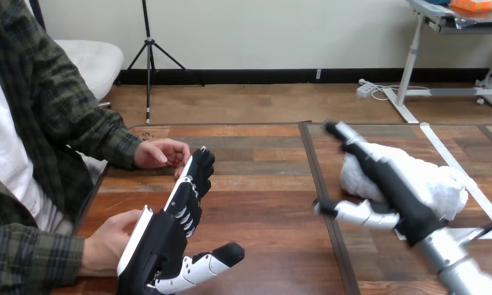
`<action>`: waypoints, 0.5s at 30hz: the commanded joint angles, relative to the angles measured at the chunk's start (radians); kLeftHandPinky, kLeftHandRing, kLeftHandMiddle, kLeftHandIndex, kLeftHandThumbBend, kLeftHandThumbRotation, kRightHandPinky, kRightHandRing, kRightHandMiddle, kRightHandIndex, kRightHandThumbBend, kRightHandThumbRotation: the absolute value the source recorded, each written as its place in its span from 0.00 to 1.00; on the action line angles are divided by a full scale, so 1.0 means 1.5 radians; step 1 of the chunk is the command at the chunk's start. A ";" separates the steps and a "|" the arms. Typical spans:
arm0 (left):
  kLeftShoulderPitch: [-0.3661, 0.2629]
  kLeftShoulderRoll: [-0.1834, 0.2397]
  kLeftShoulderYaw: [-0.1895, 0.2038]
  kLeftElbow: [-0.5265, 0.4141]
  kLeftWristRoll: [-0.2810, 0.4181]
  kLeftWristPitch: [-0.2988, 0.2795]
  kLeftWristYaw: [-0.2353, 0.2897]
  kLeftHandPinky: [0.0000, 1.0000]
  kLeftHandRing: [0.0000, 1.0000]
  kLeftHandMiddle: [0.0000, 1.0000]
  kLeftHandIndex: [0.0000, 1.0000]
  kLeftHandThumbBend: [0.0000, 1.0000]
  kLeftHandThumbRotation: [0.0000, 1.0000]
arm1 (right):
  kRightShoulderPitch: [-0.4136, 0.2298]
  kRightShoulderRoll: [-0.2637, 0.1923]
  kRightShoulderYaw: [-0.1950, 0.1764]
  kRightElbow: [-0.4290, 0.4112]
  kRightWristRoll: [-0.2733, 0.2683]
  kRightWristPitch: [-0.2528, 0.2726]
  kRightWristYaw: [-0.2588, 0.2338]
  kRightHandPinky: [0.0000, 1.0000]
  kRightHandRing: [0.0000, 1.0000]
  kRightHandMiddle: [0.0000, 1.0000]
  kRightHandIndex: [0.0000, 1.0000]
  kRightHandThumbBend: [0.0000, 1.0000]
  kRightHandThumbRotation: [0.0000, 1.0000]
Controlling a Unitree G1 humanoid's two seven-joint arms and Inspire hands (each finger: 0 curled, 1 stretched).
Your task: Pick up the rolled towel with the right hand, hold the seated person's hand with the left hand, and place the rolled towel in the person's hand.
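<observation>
Pickup step. Towel (441,182) at 3 o'clock, with my right hand (395,195) spread over it, not yet closed. My left hand (169,230), fingers straight, points toward the person's hand (160,153) at 10 o'clock. Next, I judge: curl round the towel, lift.

A lab test bench, I'd say: my brown wooden plank counter (261,184) carries a dark straight line (311,160) between my left fingers (194,178) and right fingers (354,144), a white tape strip (438,142) beyond.

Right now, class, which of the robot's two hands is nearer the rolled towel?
The right hand, open over the white rolled towel at the view's right; the left hand stands well apart from it, at the view's left.
</observation>
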State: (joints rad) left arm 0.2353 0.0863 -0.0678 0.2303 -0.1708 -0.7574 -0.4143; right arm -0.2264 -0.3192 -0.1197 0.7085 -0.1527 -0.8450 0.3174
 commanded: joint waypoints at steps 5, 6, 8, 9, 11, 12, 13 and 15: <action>-0.031 -0.009 -0.011 -0.030 0.000 -0.004 0.002 1.00 1.00 1.00 1.00 1.00 0.49 | -0.094 -0.058 0.000 -0.072 -0.039 0.053 -0.060 0.99 1.00 0.97 0.96 1.00 0.54; -0.030 -0.009 -0.012 -0.032 0.000 -0.003 0.001 1.00 1.00 1.00 1.00 1.00 0.49 | -0.097 -0.062 0.001 -0.075 -0.042 0.060 -0.063 0.99 1.00 0.97 0.96 1.00 0.54; -0.029 -0.008 -0.013 -0.034 -0.001 -0.001 0.001 1.00 1.00 1.00 1.00 1.00 0.49 | -0.103 -0.073 0.004 -0.085 -0.051 0.075 -0.068 0.99 1.00 0.97 0.96 1.00 0.55; -0.029 -0.008 -0.013 -0.034 -0.001 -0.001 0.001 1.00 1.00 1.00 1.00 1.00 0.49 | -0.105 -0.077 0.005 -0.089 -0.054 0.082 -0.069 0.98 1.00 0.97 0.96 1.00 0.55; -0.028 -0.008 -0.013 -0.035 -0.001 -0.001 0.002 1.00 1.00 1.00 1.00 1.00 0.49 | -0.107 -0.083 0.008 -0.096 -0.057 0.091 -0.071 0.97 1.00 0.96 0.96 1.00 0.56; -0.028 -0.008 -0.014 -0.035 -0.001 -0.002 0.002 1.00 1.00 1.00 1.00 1.00 0.49 | -0.110 -0.088 0.009 -0.104 -0.057 0.104 -0.066 0.97 1.00 0.96 0.96 1.00 0.56; -0.028 -0.008 -0.014 -0.036 0.000 -0.003 0.002 1.00 1.00 1.00 1.00 1.00 0.49 | -0.112 -0.091 0.011 -0.110 -0.057 0.114 -0.062 0.97 1.00 0.97 0.96 1.00 0.56; -0.028 -0.006 -0.013 -0.035 0.004 -0.005 0.004 1.00 1.00 1.00 1.00 1.00 0.49 | -0.121 -0.104 0.015 -0.124 -0.065 0.138 -0.057 0.96 1.00 0.97 0.96 1.00 0.55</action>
State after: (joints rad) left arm 0.2348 0.0794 -0.0825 0.2299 -0.1709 -0.7554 -0.4142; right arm -0.3028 -0.4354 -0.1172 0.6101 -0.2388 -0.6872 0.2321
